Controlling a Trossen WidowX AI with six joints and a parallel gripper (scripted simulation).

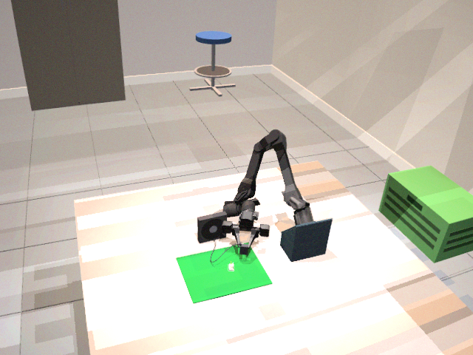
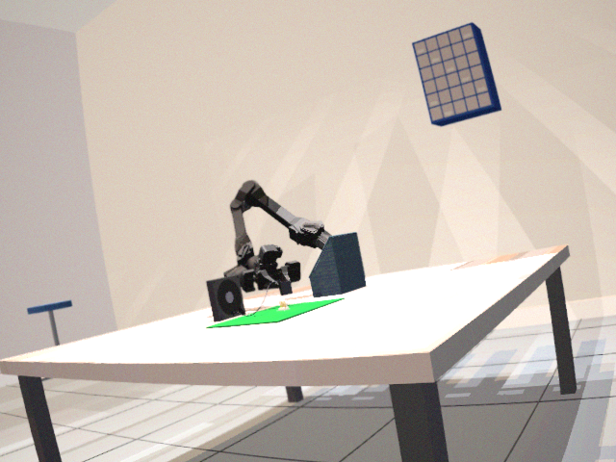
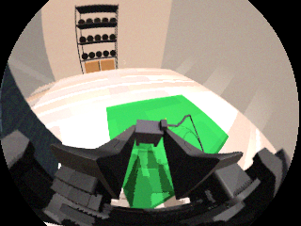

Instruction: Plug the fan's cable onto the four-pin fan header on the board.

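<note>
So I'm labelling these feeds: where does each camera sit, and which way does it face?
Top: high in front of the table, looking down at the board, fan and whole arm.
Exterior: low, off the table's corner, looking up across it; the arm and pincer show.
Wrist: on the arm, looking past the fingers gripping the plug.
All three share the green board.

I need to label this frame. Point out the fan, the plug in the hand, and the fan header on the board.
fan [image 1: 211, 228]: top view, on its round front face.
plug [image 3: 149, 130]: wrist view, on the dark block between the fingers.
fan header [image 1: 230, 267]: top view, on the small white block.
</note>
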